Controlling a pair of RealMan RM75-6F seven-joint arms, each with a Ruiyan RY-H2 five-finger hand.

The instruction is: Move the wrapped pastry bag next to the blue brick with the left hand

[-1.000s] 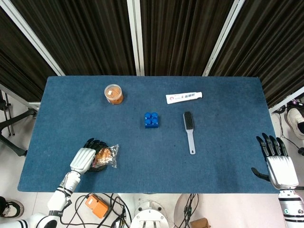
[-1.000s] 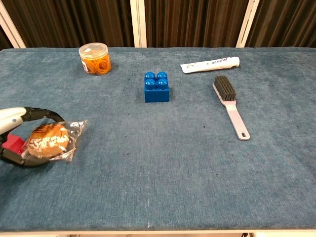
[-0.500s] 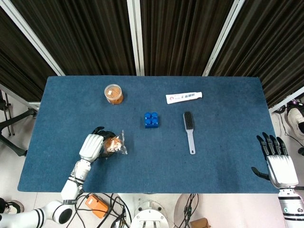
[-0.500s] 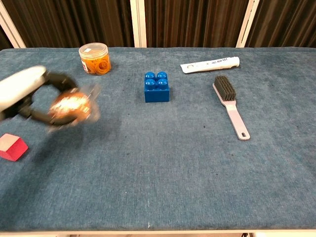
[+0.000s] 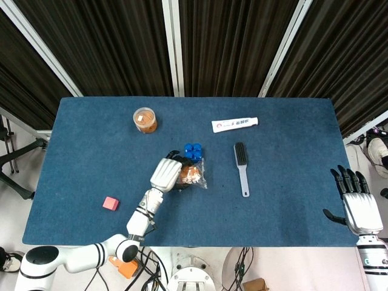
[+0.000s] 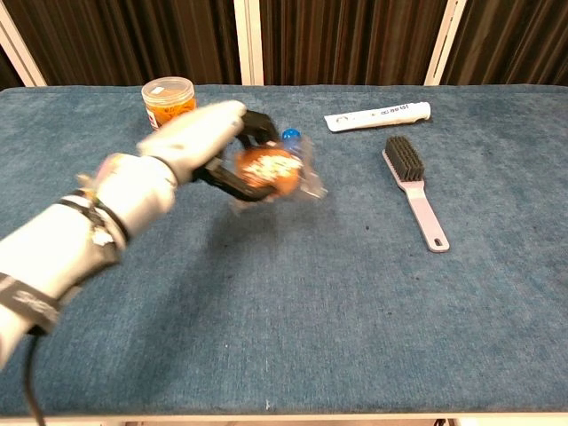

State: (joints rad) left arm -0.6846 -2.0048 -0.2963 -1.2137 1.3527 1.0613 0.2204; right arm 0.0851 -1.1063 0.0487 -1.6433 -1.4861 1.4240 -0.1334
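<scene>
My left hand (image 5: 168, 173) (image 6: 206, 138) holds the wrapped pastry bag (image 5: 192, 175) (image 6: 270, 169), a round brown pastry in clear plastic, lifted above the table. It hovers just in front of the blue brick (image 5: 193, 149) (image 6: 290, 137), which the hand and bag mostly hide in the chest view. In the head view the brick's studded top shows just beyond the bag. My right hand (image 5: 357, 205) stays at the table's front right edge, fingers spread, holding nothing.
A small red cube (image 5: 110, 203) lies at the front left. An orange-filled jar (image 5: 145, 119) (image 6: 169, 104) stands at the back left. A white tube (image 5: 234, 124) (image 6: 377, 115) and a brush (image 5: 241, 167) (image 6: 413, 187) lie right of the brick.
My left hand has carried the pastry bag from the front left, up and right, to just in front of the blue brick. The red cube it covered is now exposed. The right hand has barely moved.
</scene>
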